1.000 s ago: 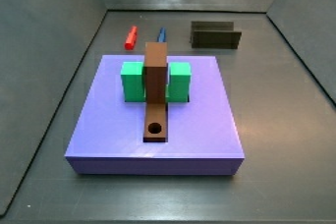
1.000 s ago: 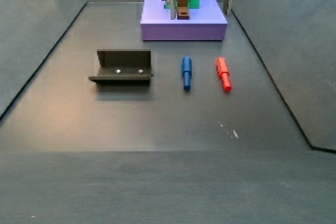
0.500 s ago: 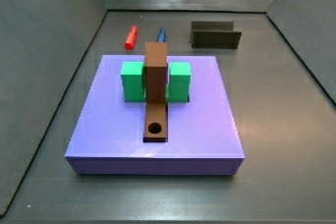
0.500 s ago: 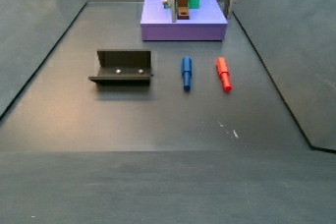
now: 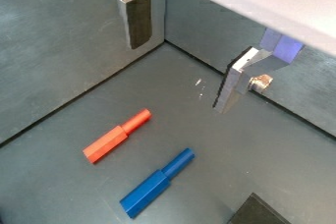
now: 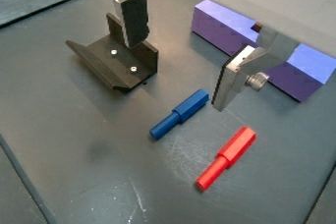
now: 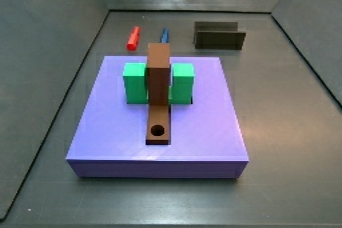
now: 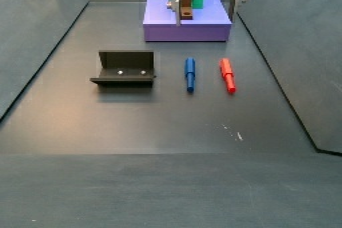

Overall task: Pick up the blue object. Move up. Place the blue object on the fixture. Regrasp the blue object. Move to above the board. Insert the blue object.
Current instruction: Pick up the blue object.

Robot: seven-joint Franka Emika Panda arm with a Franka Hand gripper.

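Overhead — tool (image 6: 184, 46) spread, empty | blue object (image 6: 179, 115) apparently just below

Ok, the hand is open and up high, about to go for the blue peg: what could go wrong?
The red peg lies right beside the blue object, alike in size, so a small offset could catch the wrong one. The hand hangs open well above both, leaving a long descent. The fixture stands close on the blue object's other side.
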